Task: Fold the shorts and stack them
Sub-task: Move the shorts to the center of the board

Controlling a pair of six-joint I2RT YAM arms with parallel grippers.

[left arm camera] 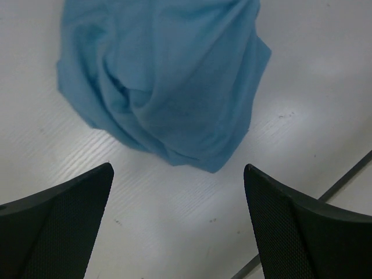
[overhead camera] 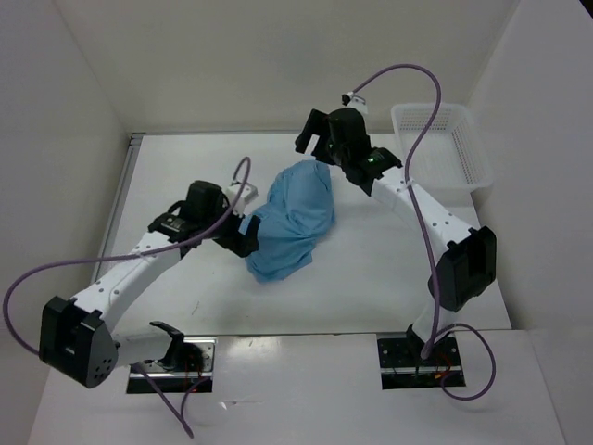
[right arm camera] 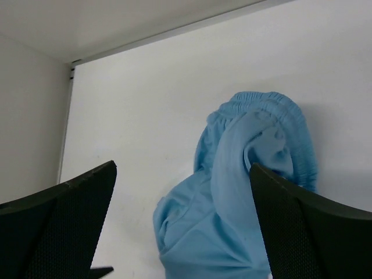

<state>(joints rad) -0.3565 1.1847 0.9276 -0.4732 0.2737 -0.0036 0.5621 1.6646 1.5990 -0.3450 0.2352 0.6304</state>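
Note:
The light blue shorts (overhead camera: 295, 218) lie crumpled in a heap at the middle of the white table (overhead camera: 371, 269). My left gripper (overhead camera: 245, 237) is at the heap's left edge, well above the table. In the left wrist view it (left arm camera: 178, 168) stands open, with the shorts (left arm camera: 163, 81) just ahead of its fingertips and bare table between them. My right gripper (overhead camera: 320, 141) hovers over the heap's far end. The right wrist view shows it (right arm camera: 183, 165) open above the shorts (right arm camera: 232, 215), holding nothing; the gathered waistband (right arm camera: 288, 113) curls upward at the far side.
A white mesh basket (overhead camera: 445, 144) stands at the back right corner. White walls enclose the table on the left, back and right. Purple cables loop over both arms. A dark seam (left arm camera: 349, 174) marks the table's near edge.

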